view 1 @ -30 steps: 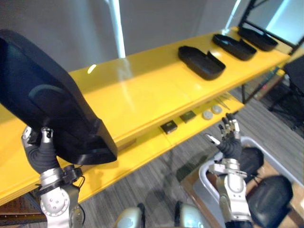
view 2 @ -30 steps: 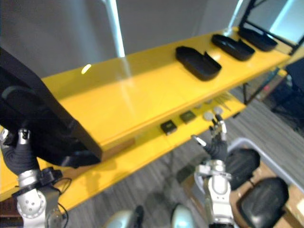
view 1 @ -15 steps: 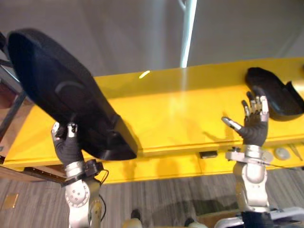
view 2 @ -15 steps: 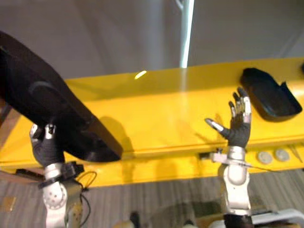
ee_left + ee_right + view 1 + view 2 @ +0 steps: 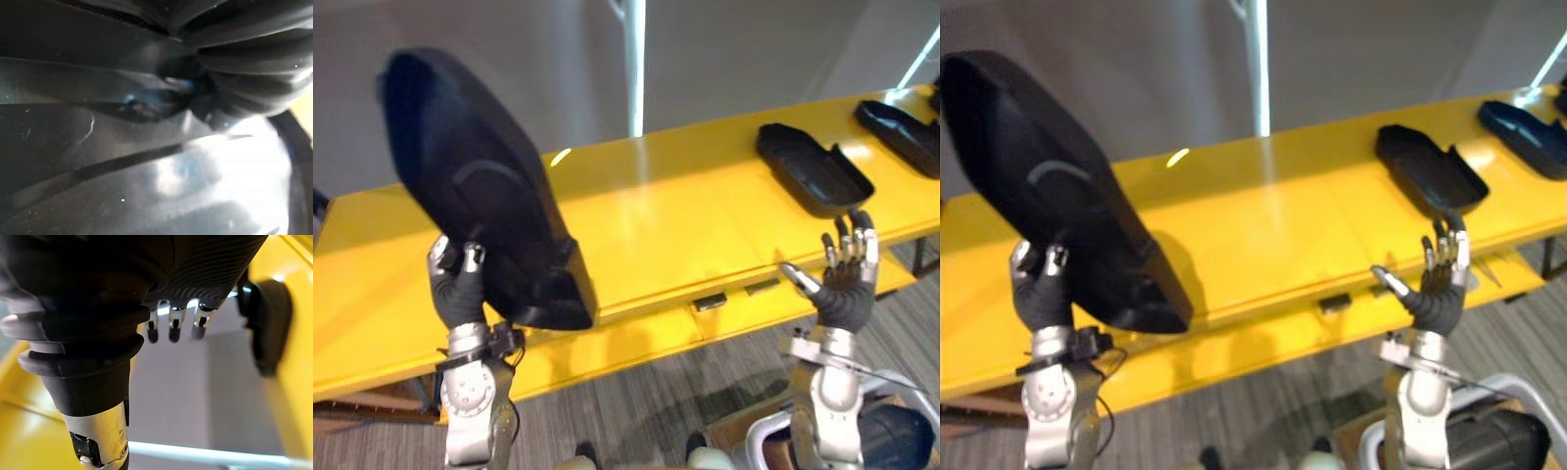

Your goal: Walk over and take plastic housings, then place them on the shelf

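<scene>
My left hand (image 5: 458, 286) is shut on the lower edge of a large black plastic housing (image 5: 480, 186). It holds the housing up, tilted, over the left part of the yellow shelf (image 5: 666, 215). The housing's glossy dark wall (image 5: 122, 161) lies close against that hand's ribbed cover (image 5: 249, 54). My right hand (image 5: 843, 279) is raised in front of the shelf's front edge, open, its fingers (image 5: 170, 327) spread and holding nothing. A second black housing (image 5: 813, 166) lies on the shelf behind the right hand, and a third housing (image 5: 906, 132) lies farther right.
Below the shelf top runs a lower yellow ledge (image 5: 636, 338) with small dark parts (image 5: 710, 302) on it. A white bin (image 5: 769, 441) holding black housings (image 5: 896, 436) stands on the floor at lower right. A grey wall with a white upright strip (image 5: 634, 59) backs the shelf.
The whole picture has shifted, so the camera has moved. The left hand still holds the housing, now standing more upright. The right hand, still open, sits higher against the shelf's front edge.
</scene>
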You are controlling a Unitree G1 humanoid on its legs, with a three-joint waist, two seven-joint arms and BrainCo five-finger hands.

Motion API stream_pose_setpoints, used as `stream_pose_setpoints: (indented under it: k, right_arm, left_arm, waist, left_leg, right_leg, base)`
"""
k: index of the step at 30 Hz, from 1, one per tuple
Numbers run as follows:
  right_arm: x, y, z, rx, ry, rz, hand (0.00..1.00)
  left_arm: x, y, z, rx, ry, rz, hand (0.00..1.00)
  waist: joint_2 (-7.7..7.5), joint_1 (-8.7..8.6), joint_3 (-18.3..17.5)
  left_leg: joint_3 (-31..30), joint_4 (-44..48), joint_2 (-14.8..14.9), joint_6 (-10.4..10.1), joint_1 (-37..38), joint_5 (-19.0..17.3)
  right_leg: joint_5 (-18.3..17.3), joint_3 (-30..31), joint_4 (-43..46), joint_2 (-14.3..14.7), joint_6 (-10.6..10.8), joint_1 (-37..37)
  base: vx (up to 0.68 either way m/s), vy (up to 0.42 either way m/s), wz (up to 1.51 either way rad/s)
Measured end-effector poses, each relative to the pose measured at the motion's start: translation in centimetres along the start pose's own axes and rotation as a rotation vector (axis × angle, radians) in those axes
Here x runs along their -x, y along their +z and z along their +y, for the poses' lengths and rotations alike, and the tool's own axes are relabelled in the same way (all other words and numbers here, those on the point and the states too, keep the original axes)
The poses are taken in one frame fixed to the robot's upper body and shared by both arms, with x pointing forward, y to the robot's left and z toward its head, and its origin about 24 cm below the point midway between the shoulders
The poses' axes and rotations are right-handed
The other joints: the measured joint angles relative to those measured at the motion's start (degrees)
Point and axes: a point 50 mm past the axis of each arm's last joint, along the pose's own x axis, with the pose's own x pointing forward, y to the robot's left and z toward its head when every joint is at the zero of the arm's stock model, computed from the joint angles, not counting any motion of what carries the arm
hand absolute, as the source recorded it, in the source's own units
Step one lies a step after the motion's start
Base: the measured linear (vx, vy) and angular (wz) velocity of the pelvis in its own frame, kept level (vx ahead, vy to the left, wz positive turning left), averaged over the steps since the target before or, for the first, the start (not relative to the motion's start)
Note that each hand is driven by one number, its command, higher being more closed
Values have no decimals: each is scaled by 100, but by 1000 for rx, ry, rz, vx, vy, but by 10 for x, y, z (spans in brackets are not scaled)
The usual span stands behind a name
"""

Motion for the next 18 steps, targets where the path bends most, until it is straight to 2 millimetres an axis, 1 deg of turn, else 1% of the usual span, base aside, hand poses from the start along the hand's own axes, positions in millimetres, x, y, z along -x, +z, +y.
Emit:
stream_pose_setpoints:
  k: [2,3,4,5,6,7,9,10,11,13,14,16,18]
  right_arm:
    - [0,0,0,-4,47,4,0]
    - [0,1,2,-4,78,5,0]
    - [0,1,3,-4,92,7,0]
    - [0,1,4,-2,116,19,0]
    - [0,-1,4,-11,140,37,0]
    - [1,-1,5,-23,155,46,0]
    - [1,-4,8,-49,212,77,0]
    - [1,-4,9,-56,225,82,0]
    - [3,-5,12,-75,254,94,0]
    - [7,-7,15,-89,289,115,0]
    - [11,-10,18,-106,313,139,0]
    - [14,-12,25,-134,357,157,0]
    - [16,-14,31,-163,386,180,0]
  left_arm:
    - [-20,-3,-8,15,-27,13,100]
    - [-29,-6,-10,22,-24,40,100]
    - [-33,-9,-10,26,-21,60,100]
    - [-42,-18,-9,14,-10,110,100]
    - [-50,-31,-6,7,21,184,100]
    - [-54,-38,-3,1,36,224,100]
    - [-66,-65,13,-31,120,378,100]
    - [-68,-71,18,-38,144,412,100]
    - [-73,-78,25,-55,183,457,100]
    - [-82,-87,30,-54,229,527,100]
    - [-87,-91,31,-71,256,570,100]
    - [-93,-96,36,-101,288,624,100]
    - [-100,-98,34,-93,307,667,100]
  waist:
    - [33,-72,4]
    - [54,-153,4]
    - [67,-174,11]
    - [90,-214,24]
    - [126,-276,10]
    - [138,-315,9]
    - [183,-484,32]
    - [195,-501,39]
    - [203,-573,47]
    - [236,-678,80]
    - [257,-764,92]
    - [295,-818,116]
    - [334,-857,210]
  left_leg:
    - [135,0,1,4,93,-17]
    - [193,0,0,18,112,-27]
    - [222,0,0,19,121,-30]
    - [345,-4,3,21,175,-43]
    - [435,1,11,23,199,-61]
    - [476,1,10,24,204,-61]
    - [619,1,9,25,200,-62]
    - [679,1,11,25,207,-62]
    - [769,-2,12,25,205,-62]
    - [815,-2,10,25,202,-61]
    - [823,-2,10,25,205,-61]
    - [921,-7,17,25,208,-61]
    - [987,-12,5,26,182,-61]
  right_leg:
    - [52,168,-28,20,0,0]
    - [112,254,-88,36,-4,-6]
    - [137,280,-122,42,1,-6]
    - [186,403,-166,66,1,-18]
    - [248,493,-230,90,-1,-21]
    - [277,545,-258,97,-1,-32]
    - [376,700,-335,120,-1,-102]
    - [407,748,-356,130,-3,-128]
    - [463,853,-414,148,-1,-161]
    - [495,905,-426,156,-5,-190]
    - [496,921,-426,158,-5,-195]
    - [525,1015,-429,179,-3,-252]
    - [587,1079,-486,180,2,-299]
  base:
    - [-18,16,-39]
    - [-23,11,-31]
    - [-34,8,-40]
    - [-43,4,-44]
    - [-46,3,-44]
    - [-51,1,-36]
    - [-69,-4,-33]
    - [-78,-12,-40]
    - [-69,-19,-39]
    - [-48,-25,-20]
    - [-33,-18,-3]
    - [-44,-21,-20]
    - [-57,-28,-20]
